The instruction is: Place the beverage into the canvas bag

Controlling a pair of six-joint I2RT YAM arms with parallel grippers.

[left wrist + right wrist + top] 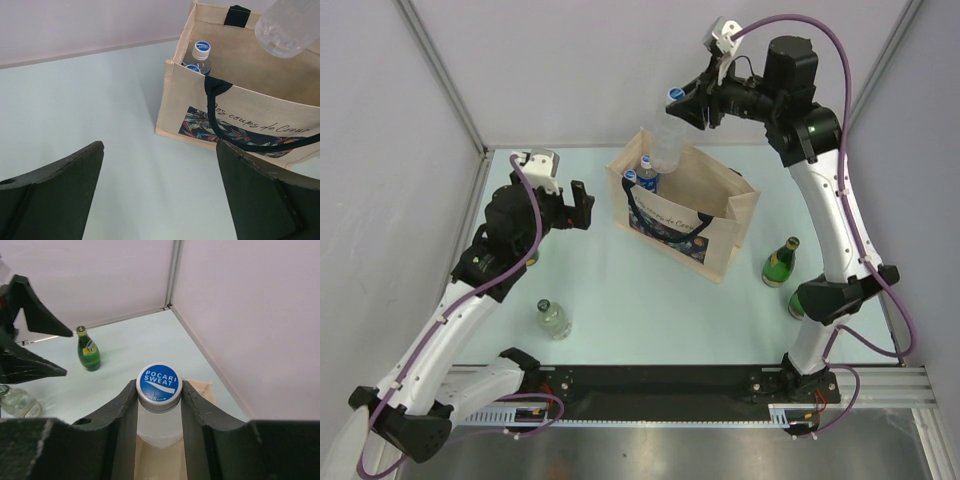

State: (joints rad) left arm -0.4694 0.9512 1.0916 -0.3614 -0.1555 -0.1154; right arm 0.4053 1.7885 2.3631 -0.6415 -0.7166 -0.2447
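We are gripping the clear beverage bottle [667, 145] by its neck in the right claw [159, 400], holding it over the canvas bag [705, 215]. Two capped bottles [201, 52] are already sitting inside the bag. The left claw [580, 208] is hovering open to the left of the bag. Lowering and releasing are still to come.

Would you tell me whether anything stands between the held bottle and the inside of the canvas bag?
Nothing visible does. The Pocari Sweat bottle hangs over the open mouth of the canvas bag, with bare canvas showing under it. Two blue-capped bottles already stand in one corner, off to its side.
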